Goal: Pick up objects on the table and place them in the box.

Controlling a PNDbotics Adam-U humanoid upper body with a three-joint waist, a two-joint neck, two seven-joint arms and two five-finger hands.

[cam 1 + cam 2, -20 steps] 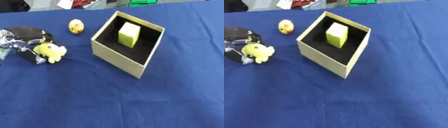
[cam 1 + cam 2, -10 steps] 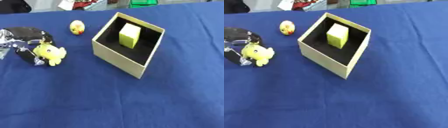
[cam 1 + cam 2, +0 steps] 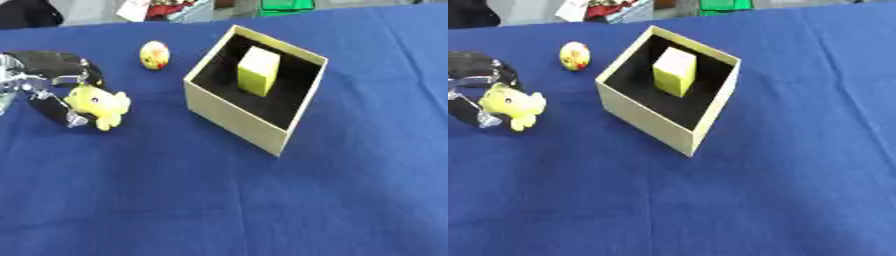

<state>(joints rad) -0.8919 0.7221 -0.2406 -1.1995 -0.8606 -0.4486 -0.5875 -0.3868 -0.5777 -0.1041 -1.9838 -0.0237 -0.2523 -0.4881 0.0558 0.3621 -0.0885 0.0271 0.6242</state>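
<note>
Yellow toy [image 3: 98,103], left of the box [image 3: 234,123], clasped in curled fingers of left hand [image 3: 51,85]; likely light, soft, squashy; best held round the body.

tablecloth [image 3: 219,200]: matt blue cloth | box [image 3: 229,116]: cardboard, probably | toy [image 3: 98,104]: soft plush

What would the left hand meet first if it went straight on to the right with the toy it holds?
Most likely the near left wall of the box. The left hand, curled round the yellow toy, points that way, though its height above the table is unclear.
</note>
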